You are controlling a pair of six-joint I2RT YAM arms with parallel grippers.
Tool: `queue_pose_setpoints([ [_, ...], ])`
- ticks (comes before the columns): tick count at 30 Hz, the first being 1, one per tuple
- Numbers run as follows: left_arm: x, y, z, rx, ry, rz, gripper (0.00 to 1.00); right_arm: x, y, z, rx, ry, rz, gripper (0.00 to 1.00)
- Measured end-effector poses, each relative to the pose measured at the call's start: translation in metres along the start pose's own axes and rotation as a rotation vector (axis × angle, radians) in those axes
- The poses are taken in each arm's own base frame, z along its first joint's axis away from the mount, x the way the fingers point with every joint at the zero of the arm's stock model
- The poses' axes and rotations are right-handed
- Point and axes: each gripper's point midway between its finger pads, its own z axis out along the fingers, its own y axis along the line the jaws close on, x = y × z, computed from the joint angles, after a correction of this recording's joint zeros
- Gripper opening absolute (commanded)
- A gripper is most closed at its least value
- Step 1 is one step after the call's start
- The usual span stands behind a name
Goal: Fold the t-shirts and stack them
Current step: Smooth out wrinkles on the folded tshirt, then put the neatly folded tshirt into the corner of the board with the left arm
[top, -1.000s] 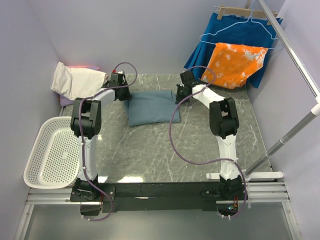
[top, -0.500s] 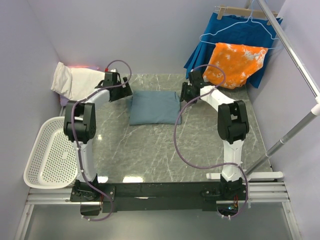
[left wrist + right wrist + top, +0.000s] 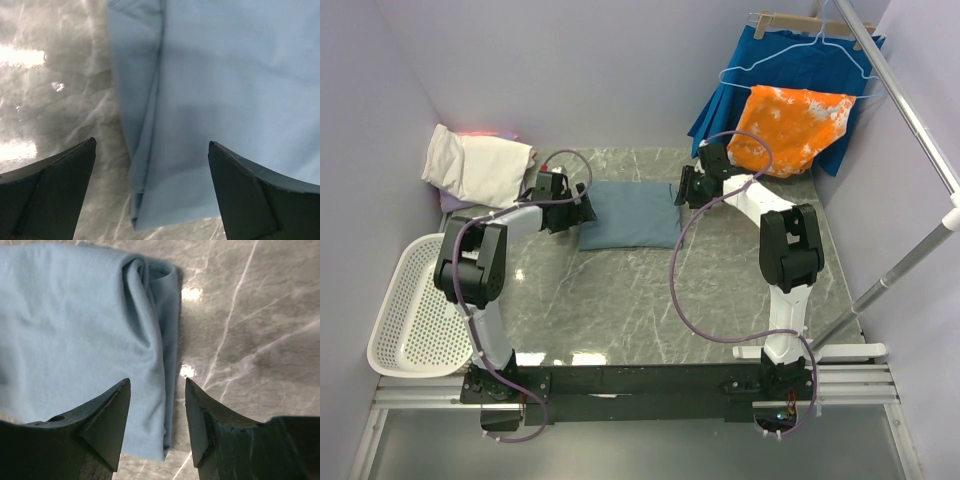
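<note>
The folded blue-grey shirt point(image 3: 630, 215) is seen lying flat on the table point(image 3: 620, 310). The left gripper point(image 3: 150, 150) is spread wide over the shirt's left edge and the right gripper point(image 3: 157, 385) is partly spread over its right edge; nothing is pinched. For a tidy stack, it is judged that both edges should be caught through all layers and lifted level. The shirts in view include this one, a cream one point(image 3: 475, 165) left of it, and a lavender edge point(image 3: 448, 203) under that; one basket point(image 3: 395, 340) is counted
</note>
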Motion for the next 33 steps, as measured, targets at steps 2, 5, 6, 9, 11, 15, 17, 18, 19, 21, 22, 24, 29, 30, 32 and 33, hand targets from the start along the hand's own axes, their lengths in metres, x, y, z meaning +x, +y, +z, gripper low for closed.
queue_pose_setpoints([
  [2,-0.004,-0.008,-0.003,0.036,-0.026,0.01,1.0,0.002,0.002,0.0,-0.013,0.007,0.001,0.55],
  [5,-0.005,-0.009,-0.001,0.051,-0.041,0.021,0.99,0.003,0.006,0.001,-0.036,0.014,0.0,0.56],
  [6,-0.006,-0.009,0.0,0.051,-0.046,0.025,0.99,0.004,0.007,0.002,-0.042,0.02,0.001,0.56],
  [9,-0.014,-0.009,0.001,0.049,-0.082,0.052,0.99,0.011,0.007,0.008,-0.055,0.046,0.004,0.56],
  [11,-0.022,-0.01,0.002,0.047,-0.106,0.072,0.99,0.016,0.007,0.013,-0.064,0.065,0.007,0.56],
  [15,-0.047,-0.021,0.013,0.072,-0.159,0.103,0.99,0.025,0.005,0.023,-0.073,0.099,0.013,0.56],
  [17,-0.054,-0.029,0.023,0.101,-0.168,0.111,0.99,0.028,0.004,0.026,-0.072,0.11,0.015,0.56],
  [18,-0.054,-0.031,0.026,0.116,-0.165,0.113,0.99,0.029,0.004,0.027,-0.07,0.114,0.016,0.56],
  [19,-0.051,-0.032,0.031,0.128,-0.153,0.115,0.99,0.03,0.003,0.027,-0.069,0.116,0.016,0.56],
  [21,-0.042,-0.032,0.037,0.141,-0.126,0.117,0.99,0.029,0.004,0.027,-0.07,0.116,0.016,0.56],
  [22,-0.042,-0.034,0.039,0.154,-0.129,0.122,0.99,0.029,0.004,0.027,-0.069,0.116,0.016,0.56],
  [24,-0.041,-0.037,0.038,0.168,-0.123,0.125,0.99,0.029,0.003,0.026,-0.068,0.117,0.016,0.56],
  [29,-0.035,-0.044,0.038,0.224,-0.114,0.129,0.95,0.029,0.004,0.026,-0.07,0.118,0.017,0.56],
  [30,-0.034,-0.047,0.037,0.241,-0.111,0.131,0.85,0.029,0.004,0.026,-0.072,0.119,0.017,0.56],
  [32,-0.028,-0.054,0.038,0.287,-0.085,0.122,0.65,0.03,0.005,0.026,-0.075,0.12,0.017,0.56],
  [33,-0.026,-0.058,0.04,0.314,-0.07,0.115,0.59,0.03,0.005,0.026,-0.076,0.121,0.017,0.56],
])
